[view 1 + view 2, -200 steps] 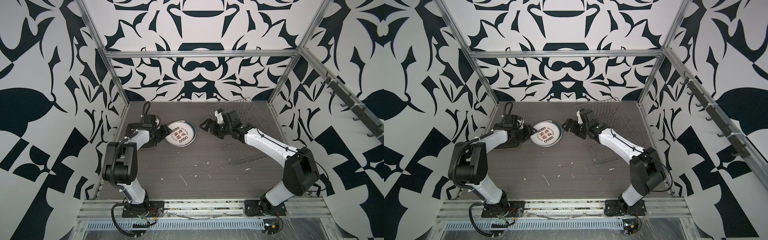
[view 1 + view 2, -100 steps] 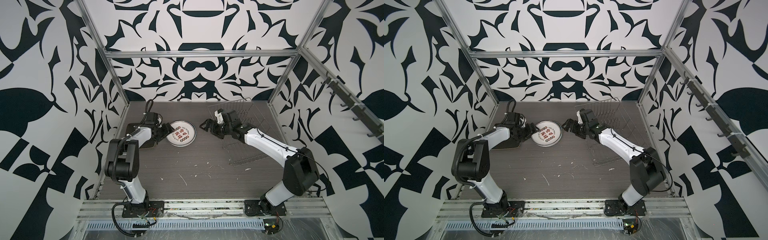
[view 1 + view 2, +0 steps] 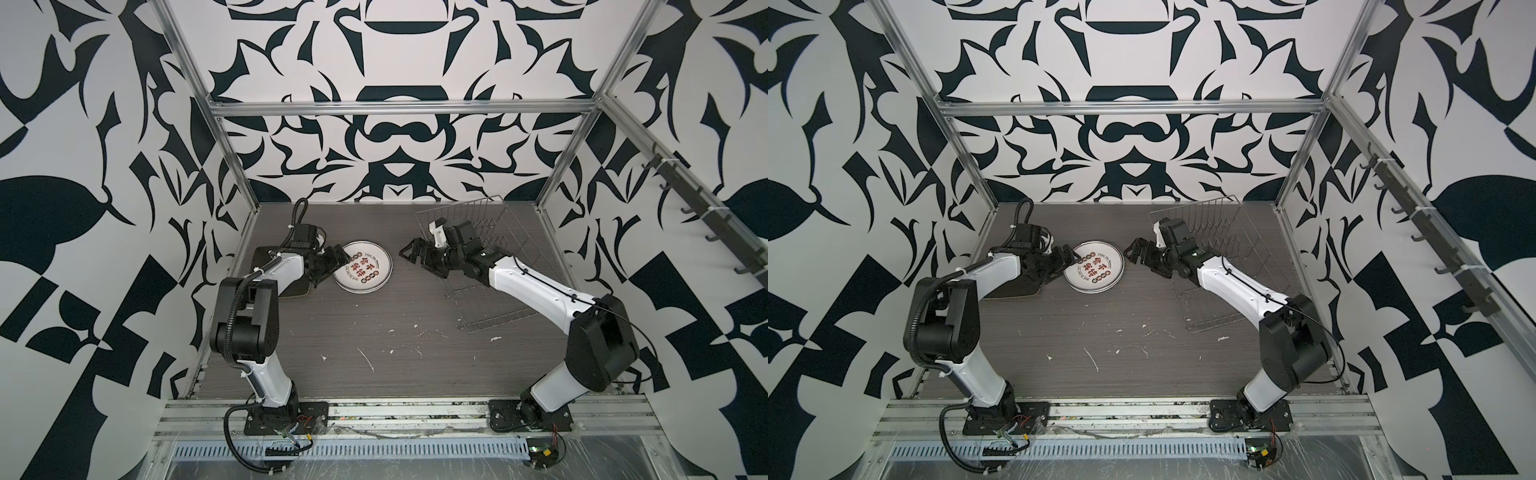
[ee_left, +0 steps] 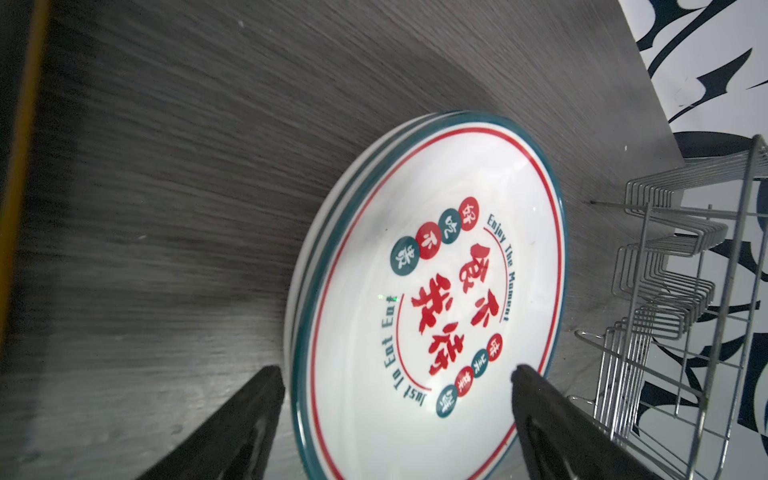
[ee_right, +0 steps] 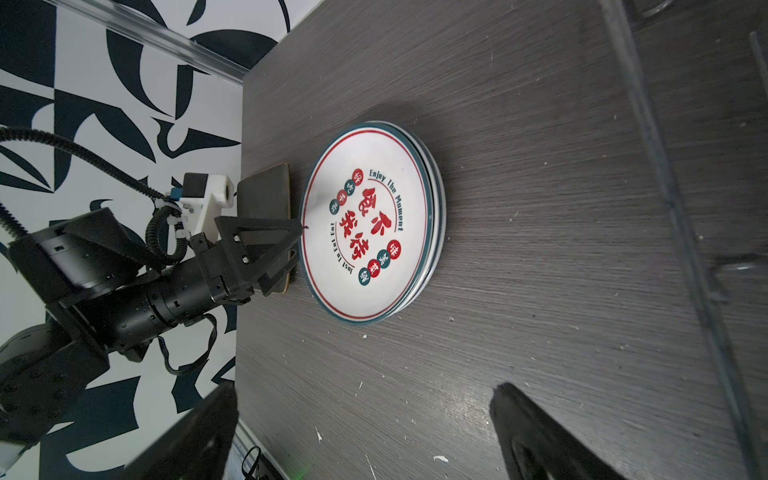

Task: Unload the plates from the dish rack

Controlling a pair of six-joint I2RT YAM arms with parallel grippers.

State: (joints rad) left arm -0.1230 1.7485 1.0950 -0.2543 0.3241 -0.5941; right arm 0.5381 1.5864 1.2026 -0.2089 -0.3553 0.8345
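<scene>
Unloaded plates (image 3: 363, 268) lie stacked flat on the bench (image 3: 374, 332), their rim at the tips of the left hand (image 3: 338, 259), whose jaws stand wide and grip nothing. The right hand (image 3: 409, 253), equally wide and empty, hovers beside the dish rack (image 3: 490, 320), which appears bare.

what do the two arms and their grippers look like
The left arm and right arm match: white shell links, black joint blocks. The left gripper and right gripper each have flat black triangular fingers. A white camera mount sits at each wrist. A ribbed black cable runs along the left arm.
</scene>
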